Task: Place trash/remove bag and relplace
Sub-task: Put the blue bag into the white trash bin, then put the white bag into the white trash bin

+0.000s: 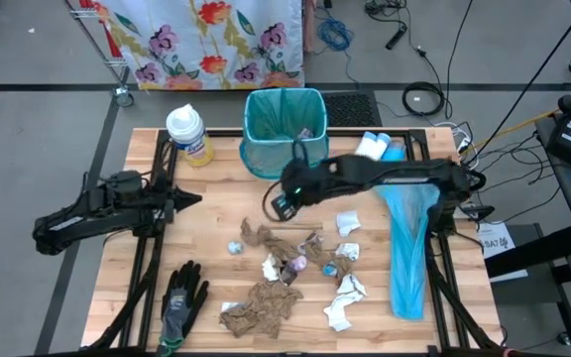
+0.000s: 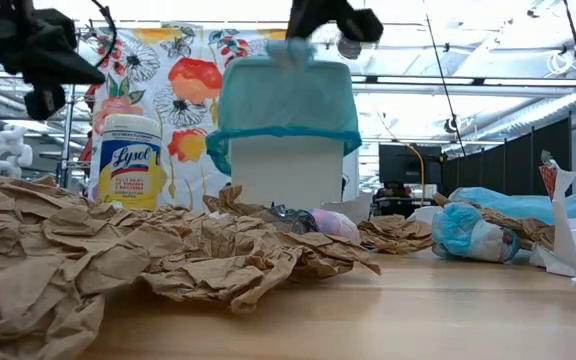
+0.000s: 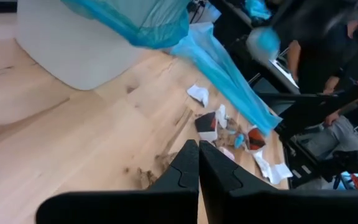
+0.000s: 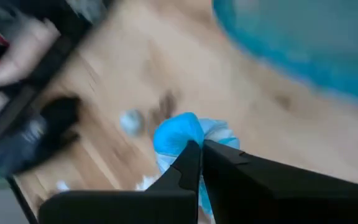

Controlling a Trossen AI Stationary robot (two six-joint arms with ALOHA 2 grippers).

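Observation:
A white bin [image 1: 284, 129] lined with a teal bag stands at the table's far middle. Trash lies on the wood in front of it: crumpled brown paper [image 1: 263, 307], white tissue [image 1: 345, 296] and a small wrapper ball [image 1: 295, 265]. My right gripper [image 4: 195, 153] hangs high over the table just in front of the bin [image 2: 286, 150], shut on a blue-and-white scrap [image 4: 180, 135]. My left gripper [image 3: 198, 163] is shut and holds nothing; it sits pulled back at the table's left edge [image 1: 188, 198]. My right gripper pinches the crumpled blue-and-white scrap between its two fingertips [image 4: 189, 155], at the scrap's edge nearest the fingers [image 4: 188, 142]. The fingers slant downward. The scrap sits at the fingertips, lifted well clear of the table.
A Lysol canister [image 1: 188, 134] stands at the far left and a black-and-grey glove [image 1: 181, 297] lies at the near left. A flat blue bag [image 1: 409, 248] lies along the right side, with white bottles [image 1: 377, 147] by its far end.

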